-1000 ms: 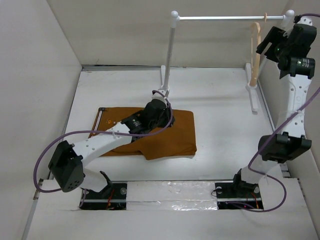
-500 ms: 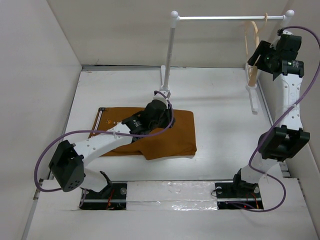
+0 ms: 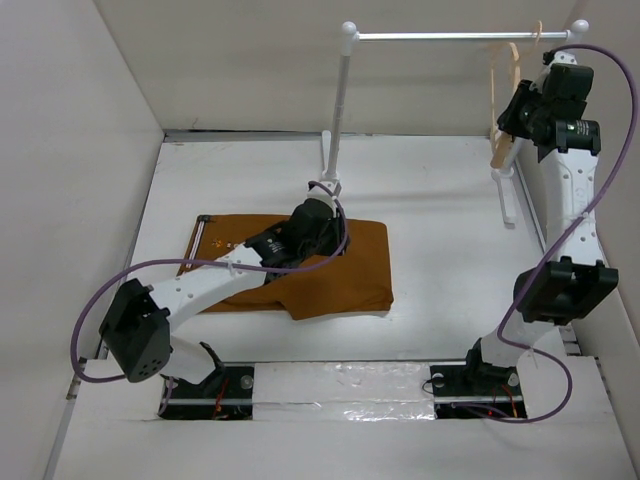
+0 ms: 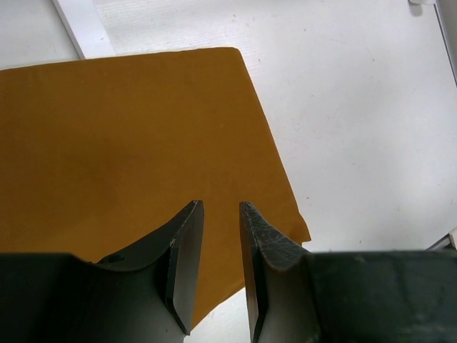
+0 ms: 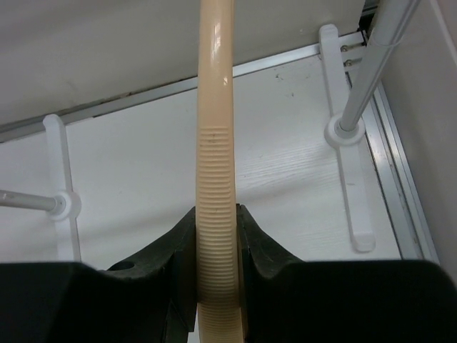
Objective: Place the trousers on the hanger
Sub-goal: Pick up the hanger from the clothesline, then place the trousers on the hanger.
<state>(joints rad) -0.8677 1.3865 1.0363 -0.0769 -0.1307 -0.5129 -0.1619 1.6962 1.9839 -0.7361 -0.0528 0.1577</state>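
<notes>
Since a second ago your right pincer has swung in from the wall side to meet the hanger, and the hanger has shifted a little where it hangs. Your left arm has not budged.

The right pincer is now clamped on the hanger's ribbed stretch, both pads pressed against it. The hanger hangs by its hook at the right end of the rail stand. Your left pincer hovers over the trousers with only a narrow gap between its jaws and nothing in it. The trousers lie folded flat on the table, left of centre and well apart from the hanger.

The step in hand looks to be freeing the hanger from the rail.
- Lift straight up first, so the hook clears the bar before you draw away. A sideways pull would likely drag or tip the stand.
- Keep your hold on the ribbing, where the pads should slip least, and avoid twisting the thin plastic.
- Then carry the hanger down toward the cloth with its lower bar level.

The count is one pair of trousers, one hanger, one rail stand and two pincers.
</notes>
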